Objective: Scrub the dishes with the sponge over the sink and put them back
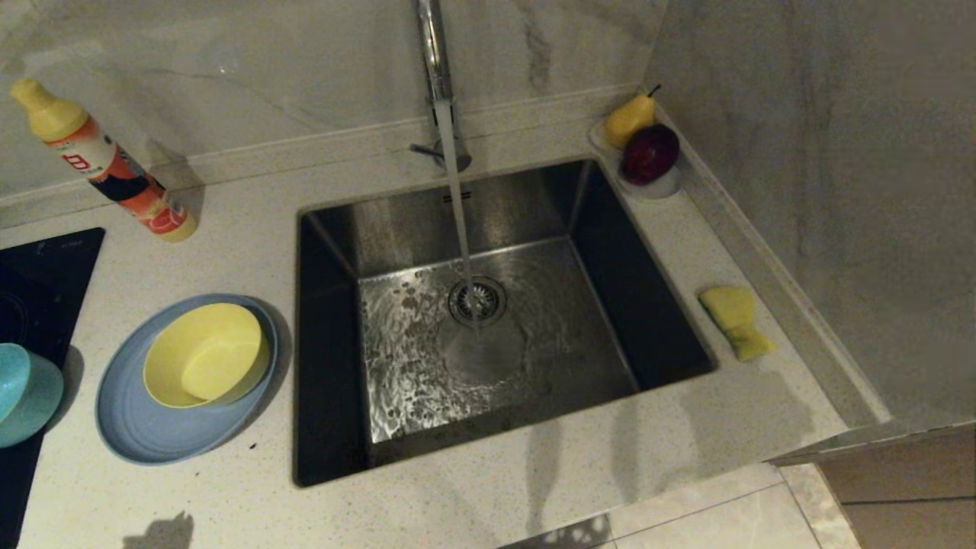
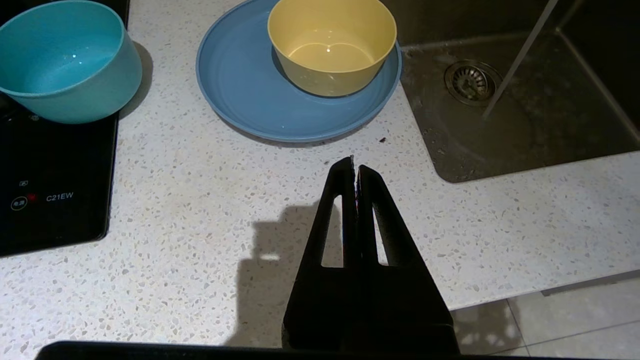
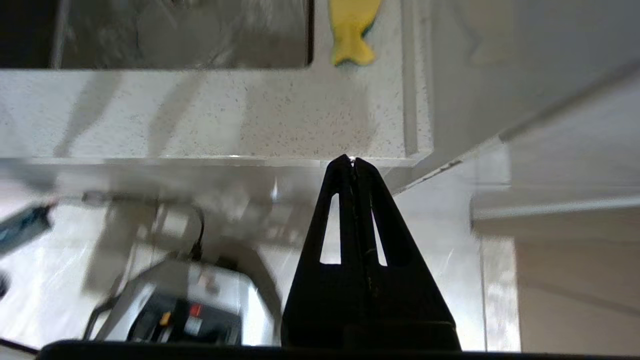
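Sponge point(image 1: 736, 321) beside sink point(image 1: 328, 252) — right gripper point(image 3: 354, 161) in wrist view only.

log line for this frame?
tap: running | sponge: on counter right of sink | left tool: shut, empty | right tool: shut, empty

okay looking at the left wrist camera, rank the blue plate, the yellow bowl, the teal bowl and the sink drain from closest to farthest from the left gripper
From the shut left gripper, poised above the counter:
1. Blue plate, straight ahead, its near rim closest.
2. Yellow bowl, standing on the plate's sink side.
3. Sink drain, in the basin, and teal bowl, on the black cooktop at the other side: both farther out, too close to call.
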